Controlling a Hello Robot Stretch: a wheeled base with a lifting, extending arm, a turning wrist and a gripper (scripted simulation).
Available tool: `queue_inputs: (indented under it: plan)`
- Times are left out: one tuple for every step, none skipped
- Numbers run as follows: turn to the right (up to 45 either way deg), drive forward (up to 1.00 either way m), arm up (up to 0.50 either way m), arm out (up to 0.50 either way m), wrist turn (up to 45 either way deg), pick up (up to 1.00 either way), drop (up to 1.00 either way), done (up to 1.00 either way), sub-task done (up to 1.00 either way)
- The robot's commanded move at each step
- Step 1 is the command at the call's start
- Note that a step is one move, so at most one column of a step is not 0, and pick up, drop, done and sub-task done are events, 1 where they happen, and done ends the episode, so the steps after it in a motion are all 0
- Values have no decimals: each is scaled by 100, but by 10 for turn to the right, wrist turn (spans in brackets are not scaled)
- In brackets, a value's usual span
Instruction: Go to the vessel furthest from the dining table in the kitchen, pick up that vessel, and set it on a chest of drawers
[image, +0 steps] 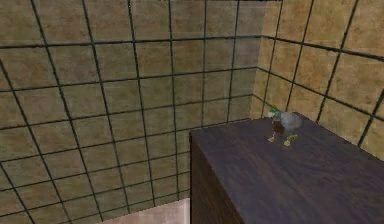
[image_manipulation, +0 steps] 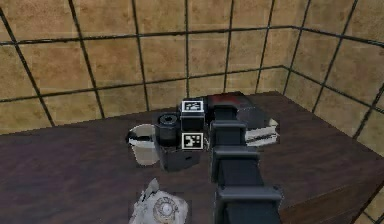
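Gripper (image_manipulation: 157, 134), whose hold I cannot tell, hangs right beside a white cup (image_manipulation: 144, 151); a sideways nudge could topple it.

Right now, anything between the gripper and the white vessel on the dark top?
Nothing visible. The white vessel stands at the gripper on the dark top; contact cannot be told. A pale glassy thing lies lower in the view, off that line.

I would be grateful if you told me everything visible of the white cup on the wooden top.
The cup is white, plain and round-walled, perhaps ceramic, with its open mouth up. It stands upright on the dark wooden top. The hand is at it; whether it holds the cup cannot be told.
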Motion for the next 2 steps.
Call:
queue_inputs:
  plan:
    - [0,0,0,-8,0,0,0,0,0]
    - [0,0,0,0,0,0,0,100,0]
